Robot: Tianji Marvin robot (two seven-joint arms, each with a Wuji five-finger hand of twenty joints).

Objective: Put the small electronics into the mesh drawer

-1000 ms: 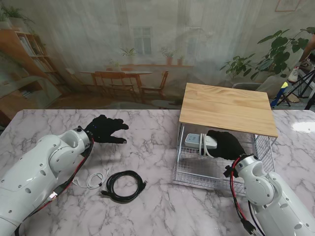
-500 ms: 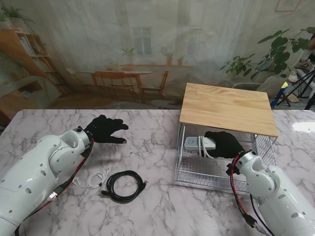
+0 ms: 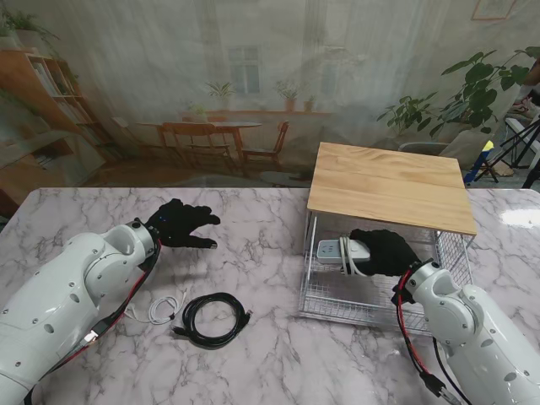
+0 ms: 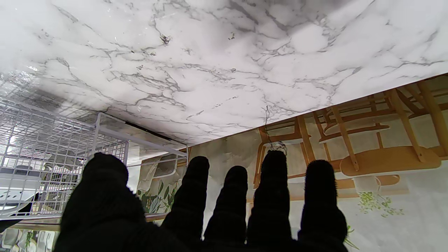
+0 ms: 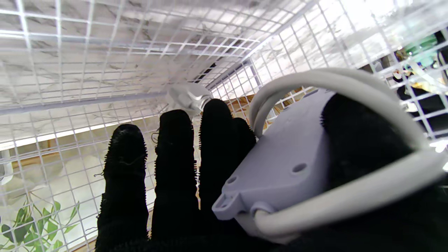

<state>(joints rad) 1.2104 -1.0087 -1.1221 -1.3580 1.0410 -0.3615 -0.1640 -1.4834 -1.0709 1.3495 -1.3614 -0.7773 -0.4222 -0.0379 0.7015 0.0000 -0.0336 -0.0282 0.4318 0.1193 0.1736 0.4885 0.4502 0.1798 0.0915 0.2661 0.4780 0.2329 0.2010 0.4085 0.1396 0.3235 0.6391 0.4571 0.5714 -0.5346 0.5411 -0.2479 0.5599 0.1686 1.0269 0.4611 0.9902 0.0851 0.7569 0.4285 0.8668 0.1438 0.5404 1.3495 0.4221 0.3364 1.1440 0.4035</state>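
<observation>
While your right robot hand (image 3: 384, 251) has lowered the power strip (image 3: 342, 250) toward the drawer floor over the last second, the things nearest you have not stirred: the black cable (image 3: 211, 318) coiled on the worktop (image 3: 261, 354) and the thin white cable (image 3: 159, 308) just beside it, to its left, lie exactly where they did.

Farther out, your left robot hand (image 3: 180, 222) hovers over bare marble with its fingers (image 4: 234, 196) spread and nothing in them, unchanged.

In the mesh drawer (image 3: 337, 295), the right robot hand is clamped on the strip; the wrist view shows the thumb pressed on its grey body (image 5: 290, 164) with the white cord looped round, and the other fingers (image 5: 175, 168) stretched toward the drawer's mesh wall. From the stand's view the strip now sits slightly lower than a second ago, well inside the drawer. Whether it touches the drawer floor, you cannot tell.

So the placing looks nearly done; what remains, by my reading, is letting go and drawing back without snagging the cord, then the two cables.
</observation>
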